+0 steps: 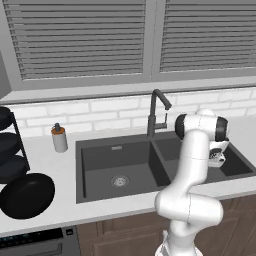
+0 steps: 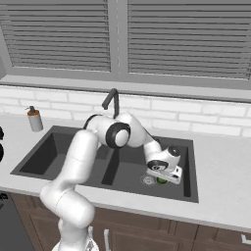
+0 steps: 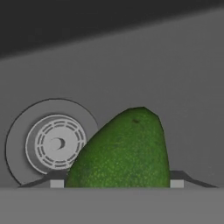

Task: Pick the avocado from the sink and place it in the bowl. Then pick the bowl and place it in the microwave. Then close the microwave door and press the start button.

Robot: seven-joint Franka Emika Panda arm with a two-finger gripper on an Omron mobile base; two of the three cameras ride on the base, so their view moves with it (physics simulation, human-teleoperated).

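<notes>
The white arm reaches down into the right basin of the dark grey matte double sink (image 2: 188,166); the two-finger gripper (image 2: 164,177) sits low on the basin floor, right over the small bright green avocado (image 2: 162,180); a sliver of green peeks out beneath the hand, just beside the round steel drain (image 2: 148,180). From the hand camera the avocado (image 3: 124,151) lies between the two light grey fingertips (image 3: 176,179), one to each side of it, the drain (image 3: 54,143) just beside its left edge. Whether the fingers already press the fruit I cannot tell; they stand apart, flanking it. Over on the left counter, the wide shallow black bowl (image 1: 27,196) rests tilted up, well apart from the sink, in front of a wire rack of smaller black dishes (image 1: 10,150); a small soap bottle (image 1: 59,138) stands near the left basin; the dark gooseneck faucet (image 1: 156,112) rises behind the divider.
</notes>
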